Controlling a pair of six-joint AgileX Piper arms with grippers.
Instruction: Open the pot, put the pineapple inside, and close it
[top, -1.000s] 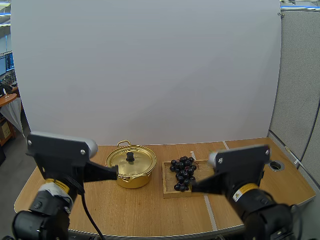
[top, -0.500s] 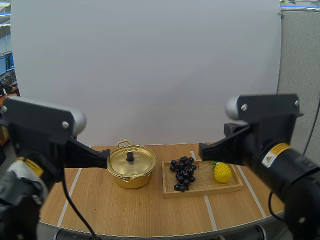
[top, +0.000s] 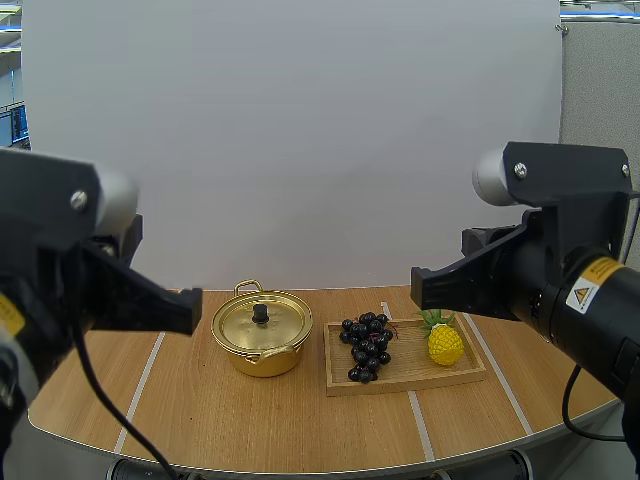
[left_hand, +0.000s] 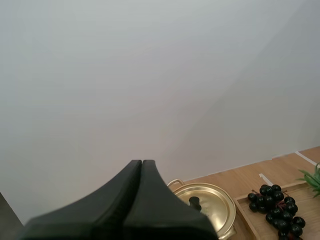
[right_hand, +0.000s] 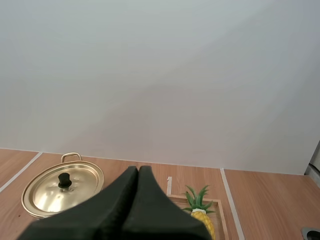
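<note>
wooden table (top: 250, 420) carries the gold pot (top: 265, 360), lid (top: 285, 322) on, and beside it a tray (top: 410, 380) holding the pineapple (top: 445, 344). opening has not begun. left gripper (left_hand: 141, 166) and right gripper (right_hand: 138, 171) hover well above and short of both, fingers pressed together. next, one probably must spread and drop onto the lid's knob (top: 260, 313).

text: none legible | yellow warning label (top: 584, 293) | on right arm (top: 520, 285)
</note>
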